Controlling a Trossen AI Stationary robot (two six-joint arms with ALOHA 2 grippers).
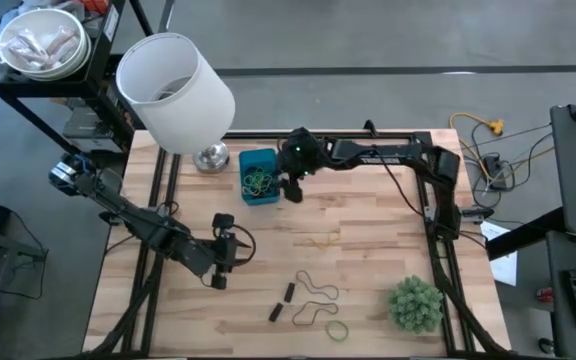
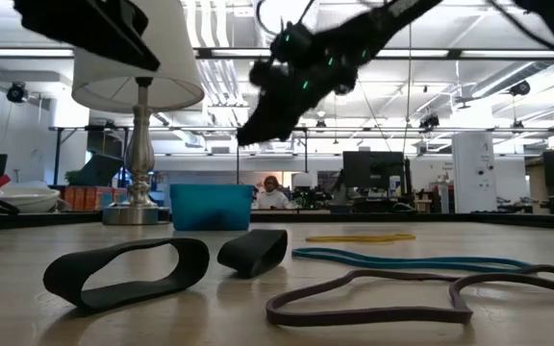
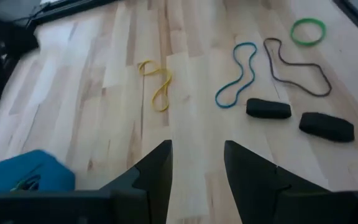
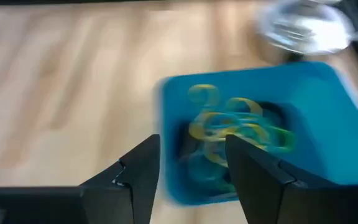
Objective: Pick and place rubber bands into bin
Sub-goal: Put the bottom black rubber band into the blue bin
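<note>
Nearest the front table edge (image 1: pixel 268 345), well short of the bin (image 1: pixel 259 176): two flat black bands (image 2: pixel 128 271), matte and stubby, a thin brown loop (image 2: pixel 383 303) sprawled in waves, a blue loop (image 2: pixel 407 259), a small green ring (image 1: pixel 338 329), all loose on pale planked wood. Beside them, toward the right corner, a bushy green plant (image 1: pixel 414 303). Halfway to the bin, a limp yellow band (image 1: pixel 322 240) alone on bare boards. Left gripper (image 1: pixel 225 250) over open wood left of that band, fingers apart, empty. Right gripper (image 1: pixel 292 186) at the bin's right wall, fingers spread, nothing between. Inside the small blue plastic bin, a tangle of yellow and green bands (image 4: pixel 232 127). Just left of the bin, a lamp's metal base (image 1: pixel 210 158) under a wide white shade (image 1: pixel 173 90).
</note>
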